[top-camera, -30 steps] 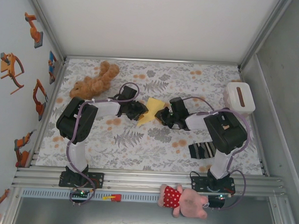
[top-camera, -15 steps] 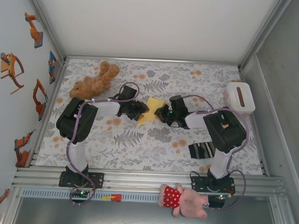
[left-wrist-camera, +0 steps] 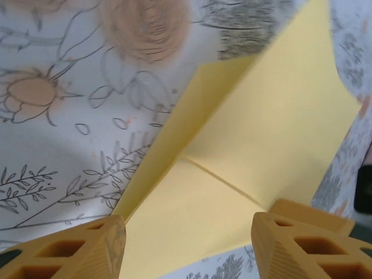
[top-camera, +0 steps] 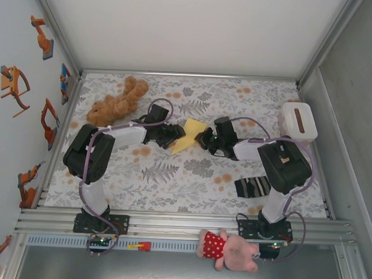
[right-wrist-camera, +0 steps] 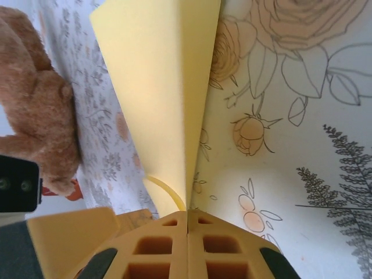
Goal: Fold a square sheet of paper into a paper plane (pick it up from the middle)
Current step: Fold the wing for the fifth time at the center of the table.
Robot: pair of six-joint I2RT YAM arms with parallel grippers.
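Both arms reach inward, elbows bent; left pincer (left-wrist-camera: 189,228) stands apart astride the sheet of paper (top-camera: 190,135); right pincer (right-wrist-camera: 187,220) clamps its edge.

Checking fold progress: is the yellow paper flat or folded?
Folded: the paper shows overlapping flaps and a crease; the right claw pinches it.

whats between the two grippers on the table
The folded pale-yellow paper sheet, in the top view, spans the gap between the left gripper and the right gripper.
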